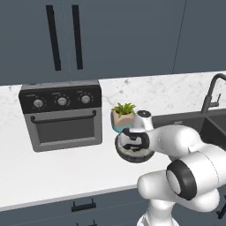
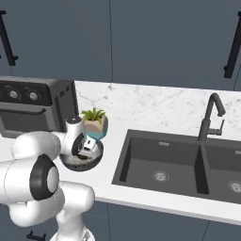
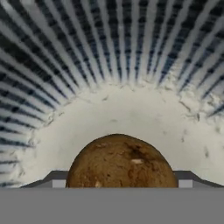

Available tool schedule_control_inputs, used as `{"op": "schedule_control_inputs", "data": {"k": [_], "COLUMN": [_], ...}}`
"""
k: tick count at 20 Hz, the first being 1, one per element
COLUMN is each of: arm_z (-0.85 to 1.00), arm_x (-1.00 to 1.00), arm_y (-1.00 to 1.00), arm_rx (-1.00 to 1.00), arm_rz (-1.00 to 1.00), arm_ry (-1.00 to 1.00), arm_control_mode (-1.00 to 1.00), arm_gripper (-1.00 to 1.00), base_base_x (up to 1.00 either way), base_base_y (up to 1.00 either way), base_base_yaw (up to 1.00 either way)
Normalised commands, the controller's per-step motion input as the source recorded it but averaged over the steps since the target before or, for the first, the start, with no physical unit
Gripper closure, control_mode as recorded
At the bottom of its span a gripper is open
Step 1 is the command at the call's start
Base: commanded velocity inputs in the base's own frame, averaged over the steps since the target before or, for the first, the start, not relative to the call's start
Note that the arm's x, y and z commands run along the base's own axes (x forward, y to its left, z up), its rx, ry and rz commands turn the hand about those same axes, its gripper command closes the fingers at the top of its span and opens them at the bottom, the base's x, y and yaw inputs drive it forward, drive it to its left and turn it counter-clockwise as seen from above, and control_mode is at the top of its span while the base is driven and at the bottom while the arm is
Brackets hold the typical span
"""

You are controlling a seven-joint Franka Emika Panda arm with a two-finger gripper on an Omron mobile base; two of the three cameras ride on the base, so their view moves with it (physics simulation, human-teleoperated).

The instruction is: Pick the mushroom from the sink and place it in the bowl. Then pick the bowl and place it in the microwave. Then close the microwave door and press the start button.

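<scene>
The end effector hangs inside the bowl, its two tips standing apart at either side of the mushroom. The mushroom lies between them at six o'clock in the hand view, over the bowl's pale speckled floor, with the streaked wall fanning across the top from nine to three o'clock. The tips look pressed against it, though whether it already rests on the floor cannot be told.

In the base views the bowl sits on the white marble surface, just in front of the small potted plant. The grey countertop oven stands at nine o'clock of it, and the dark sink at three o'clock, its basins bare.

By my reading the first step is about done: the mushroom is out of the sink and in the bowl. Lifting the bowl into the microwave, closing the door and pressing start are all left.

The arm is folded low, elbow bent forward, wrist turned down so the hand points straight into the bowl.
</scene>
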Motion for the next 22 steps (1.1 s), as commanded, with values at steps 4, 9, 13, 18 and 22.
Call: {"op": "schedule_control_inputs", "data": {"k": [4,9,13,18,22], "arm_z": [-0.38,0.00,0.04,0.18,0.39], "arm_x": [0.20,-0.05,-0.26,-0.30,-0.51], "arm_y": [0.06,0.00,0.00,0.00,0.00], "arm_rx": [0.00,0.00,0.00,0.00,0.00], "arm_rz": [0.00,0.00,0.00,-0.02,-0.08], "arm_ry": [0.03,-0.01,-0.06,-0.05,-0.03], "arm_control_mode": [-1.00,-1.00,-1.00,-1.00,-1.00], "arm_gripper": [-1.00,-1.00,-1.00,-1.00,-1.00], "base_base_x": [0.00,0.00,0.00,0.00,0.00], "base_base_y": [0.00,0.00,0.00,0.00,0.00], "base_base_yaw": [0.00,0.00,0.00,0.00,0.00]}}
